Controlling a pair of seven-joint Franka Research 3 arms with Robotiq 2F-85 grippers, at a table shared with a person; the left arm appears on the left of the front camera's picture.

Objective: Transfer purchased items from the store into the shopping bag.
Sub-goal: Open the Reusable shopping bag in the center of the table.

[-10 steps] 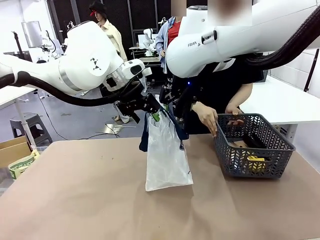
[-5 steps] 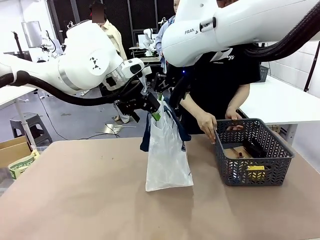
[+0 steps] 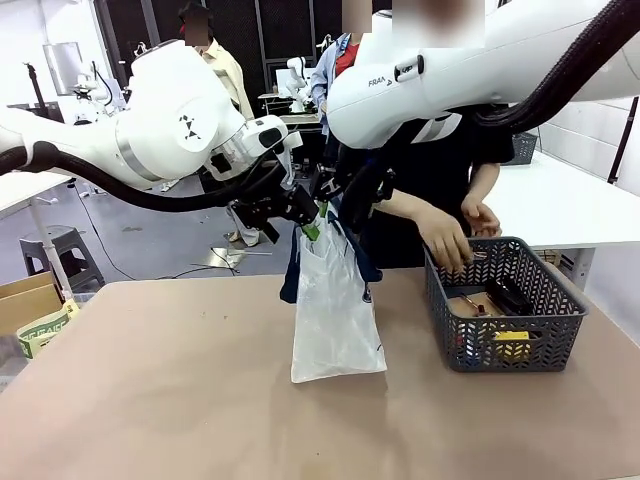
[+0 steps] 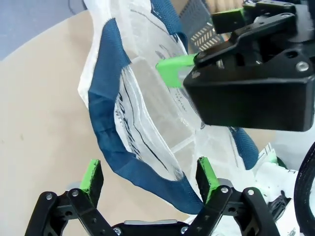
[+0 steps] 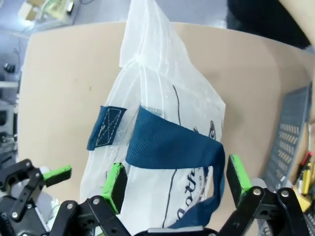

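Shopping bag (image 3: 335, 310) is seen upright at mid-counter (image 3: 150, 400). Its bottom edge rests on the brown surface and its top is lifted up to the two grippers.

Left gripper (image 4: 148, 179): fingers are spread wide, and one navy handle (image 4: 101, 113) is looped through the gap between the pads. No clamp on the strap is seen.

Right gripper (image 5: 176, 182): fingers are likewise wide apart, and the other navy handle (image 5: 172, 145) is draped across the gap. Nothing is pinched. In the left wrist view one of its green pads (image 4: 172, 71) is seen against the translucent bag wall at the mouth.

In the front view both grippers are seen close together just above the bag's mouth.

Dark grey slotted basket (image 3: 500, 350) is set on the counter to the robot's right of the bag, apart from it. A yellow pack (image 3: 510, 338) is seen low inside, against the near wall, with a dark item (image 3: 508, 296) behind it. The rest of the contents are too small to be told.

A person's hand (image 3: 447, 243) is reached over the basket's far-left rim, fingers pointing down inside. The second hand (image 3: 485, 215) is held above the far rim.

Whether anything is in the bag cannot be told through the plastic.
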